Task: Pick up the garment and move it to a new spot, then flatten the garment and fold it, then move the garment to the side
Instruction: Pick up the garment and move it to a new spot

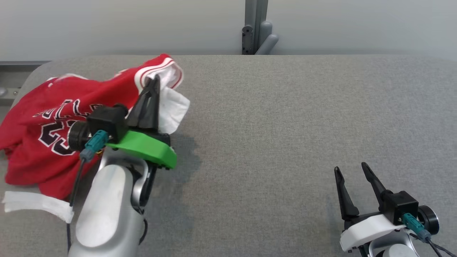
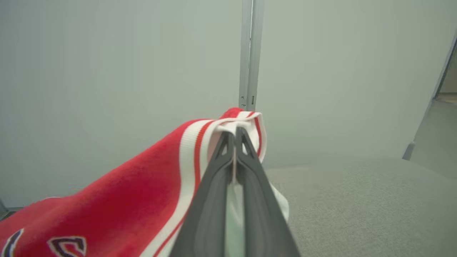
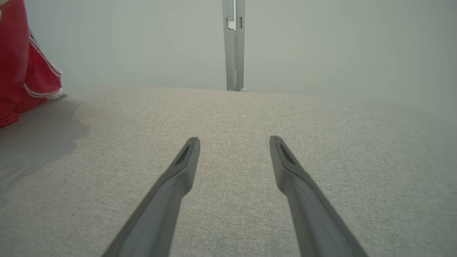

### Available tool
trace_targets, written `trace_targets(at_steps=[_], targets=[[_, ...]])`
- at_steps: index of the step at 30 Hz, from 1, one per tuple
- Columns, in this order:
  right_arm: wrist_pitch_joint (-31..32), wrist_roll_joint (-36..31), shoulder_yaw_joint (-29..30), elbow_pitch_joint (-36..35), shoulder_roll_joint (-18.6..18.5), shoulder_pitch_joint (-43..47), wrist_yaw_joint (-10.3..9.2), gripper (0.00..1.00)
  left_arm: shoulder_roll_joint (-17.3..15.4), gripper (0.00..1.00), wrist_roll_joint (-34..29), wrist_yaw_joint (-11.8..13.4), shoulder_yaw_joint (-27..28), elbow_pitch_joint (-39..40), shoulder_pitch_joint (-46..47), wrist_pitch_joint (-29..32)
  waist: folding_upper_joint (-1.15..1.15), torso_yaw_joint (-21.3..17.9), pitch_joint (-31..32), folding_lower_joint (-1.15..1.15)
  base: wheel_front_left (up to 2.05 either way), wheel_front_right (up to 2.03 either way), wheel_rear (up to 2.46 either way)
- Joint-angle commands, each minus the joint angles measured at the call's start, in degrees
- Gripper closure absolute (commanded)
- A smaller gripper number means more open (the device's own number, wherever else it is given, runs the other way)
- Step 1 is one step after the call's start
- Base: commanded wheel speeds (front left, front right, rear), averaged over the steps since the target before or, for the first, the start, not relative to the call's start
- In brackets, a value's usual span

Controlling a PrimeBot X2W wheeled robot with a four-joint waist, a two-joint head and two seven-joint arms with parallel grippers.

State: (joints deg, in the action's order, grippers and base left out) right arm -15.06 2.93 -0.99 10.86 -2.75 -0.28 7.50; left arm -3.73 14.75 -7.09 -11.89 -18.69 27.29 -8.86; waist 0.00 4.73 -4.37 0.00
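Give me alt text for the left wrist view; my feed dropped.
The left gripper is shut on the red-and-white striped edge of a red garment, holding it raised over the grey table. A grey post stands against the pale wall behind.

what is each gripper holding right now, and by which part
The left gripper is shut on the red jersey, pinching its red-and-white striped trim edge. The right gripper is open and holds nothing.

A grey woven-fabric tabletop (image 1: 285,142) spans the frame; 1 grey metal post (image 1: 255,26) rises at top centre against a pale wall (image 1: 107,25).
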Motion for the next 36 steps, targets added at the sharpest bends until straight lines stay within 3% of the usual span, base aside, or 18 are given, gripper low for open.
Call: trace_targets(at_steps=[1,6,11,19,22,27,36], targets=[[-0.18,0.42,0.15,0.0,-0.24,0.51,-0.02,0.0,0.54,1.0,1.11,-0.34,-2.57,4.25,-1.11,1.53,0.0,-1.41,0.37,0.0,0.0,0.0,0.0],[-0.18,1.0,0.26,-0.07,-0.23,0.57,-0.02,0.0,0.64,1.0,3.53,0.15,-8.15,14.51,-1.9,5.61,0.0,-3.53,0.26,0.0,0.0,0.0,0.0],[-0.18,1.81,0.39,-0.05,-0.23,0.4,-0.02,0.0,0.73,1.0,7.56,2.46,-14.45,23.38,0.43,9.29,0.0,-6.6,-0.14,0.0,0.0,0.0,0.0],[-0.18,2.57,0.58,0.0,-0.22,-0.62,-0.02,0.0,0.74,1.0,12.65,6.54,-22.9,27.16,8.71,10.37,0.0,-11.46,-0.88,0.0,0.0,0.0,0.0],[-0.18,2.83,0.29,0.25,-0.22,-0.93,-0.02,0.0,0.7,1.0,13.61,8.96,-24.44,25.12,11.64,8.72,0.0,-13.08,-1.09,0.0,0.0,0.0,0.0],[-0.18,3.68,-0.03,0.32,-0.22,-1.31,-0.02,0.0,0.69,1.0,14.1,10.88,-26.43,16.44,13.27,6.56,0.0,-15.57,-1.76,0.0,0.0,0.0,0.0],[-0.18,4.59,0.57,0.59,-0.22,-0.21,-0.01,0.0,0.46,1.0,14.81,9.62,-29.6,-4.86,7.36,2.97,0.0,-16.72,-2.98,0.0,0.0,0.0,0.0]])
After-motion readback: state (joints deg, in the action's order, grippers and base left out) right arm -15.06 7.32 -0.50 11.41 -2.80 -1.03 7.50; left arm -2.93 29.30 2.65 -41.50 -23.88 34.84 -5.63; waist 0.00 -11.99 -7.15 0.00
